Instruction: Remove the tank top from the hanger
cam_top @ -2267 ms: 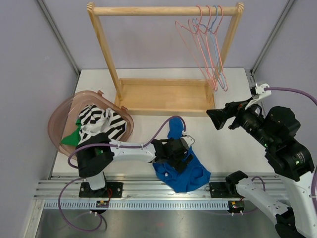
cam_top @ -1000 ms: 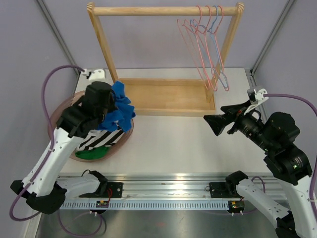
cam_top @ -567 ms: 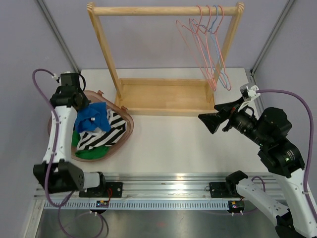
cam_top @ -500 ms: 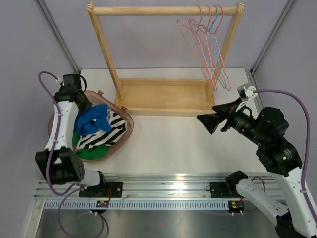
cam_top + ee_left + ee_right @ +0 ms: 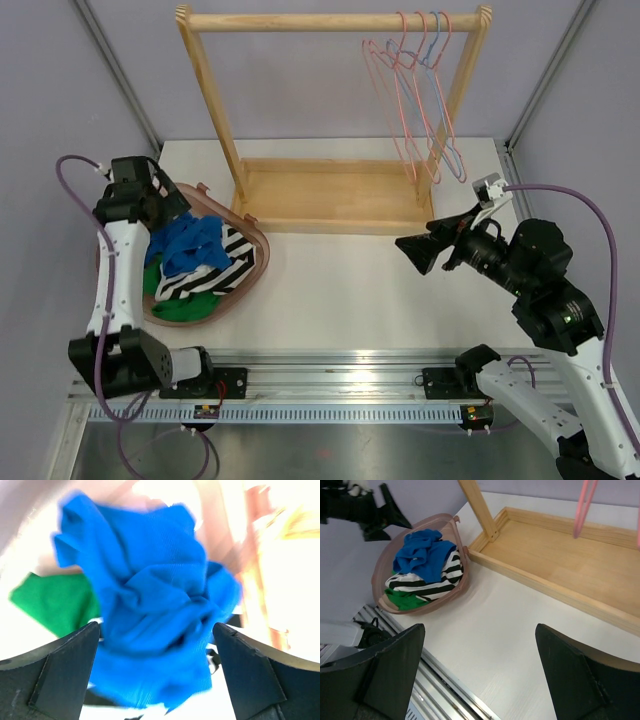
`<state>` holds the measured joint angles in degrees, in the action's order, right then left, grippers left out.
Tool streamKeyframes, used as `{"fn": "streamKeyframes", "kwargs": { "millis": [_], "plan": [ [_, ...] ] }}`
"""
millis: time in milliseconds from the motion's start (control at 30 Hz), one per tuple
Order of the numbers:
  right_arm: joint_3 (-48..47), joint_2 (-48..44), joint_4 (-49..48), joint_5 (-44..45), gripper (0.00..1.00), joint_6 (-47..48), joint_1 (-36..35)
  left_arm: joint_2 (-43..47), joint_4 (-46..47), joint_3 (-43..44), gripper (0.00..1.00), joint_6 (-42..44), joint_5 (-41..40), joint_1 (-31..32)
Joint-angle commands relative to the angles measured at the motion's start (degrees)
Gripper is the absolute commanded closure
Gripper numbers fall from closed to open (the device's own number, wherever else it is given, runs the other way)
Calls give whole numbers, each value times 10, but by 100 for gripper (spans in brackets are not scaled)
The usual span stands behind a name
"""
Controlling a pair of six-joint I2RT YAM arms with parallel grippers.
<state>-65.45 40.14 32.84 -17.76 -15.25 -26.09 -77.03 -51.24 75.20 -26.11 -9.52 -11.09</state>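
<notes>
Left tool [image 5: 155, 626] spread wide, blue tank top [image 5: 150, 580] just beyond, probably untouched, in basket [image 5: 255, 262]

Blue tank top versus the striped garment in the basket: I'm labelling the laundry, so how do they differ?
The blue tank top is one solid colour; the striped garment is black-and-white banded. The blue tank top lies bunched on top, while the striped garment sits beneath it, partly covered. Both are crumpled inside the pink basket.
</notes>
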Motion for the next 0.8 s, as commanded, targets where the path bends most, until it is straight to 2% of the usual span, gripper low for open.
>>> {"fn": "streamKeyframes", "kwargs": {
  "millis": [0,67,133,300,433,567,767],
  "plan": [
    [-30,-1,28,85,1,-4,2,100,4,33,1,9,-43,-2],
    [-38,3,42,127,0,-15,2,132,8,30,1,24,-24,9],
    [-49,6,60,174,1,-18,2,163,4,35,1,34,-24,50],
    [-78,10,117,301,0,1,2,214,-48,59,1,76,-102,152],
    [-91,15,161,378,0,24,2,281,-81,45,1,99,-150,178],
    [-97,12,194,421,1,41,2,364,-67,-12,1,134,-98,186],
    [-100,-15,230,416,1,48,2,494,-46,-89,1,159,-45,189]
  ]
}}
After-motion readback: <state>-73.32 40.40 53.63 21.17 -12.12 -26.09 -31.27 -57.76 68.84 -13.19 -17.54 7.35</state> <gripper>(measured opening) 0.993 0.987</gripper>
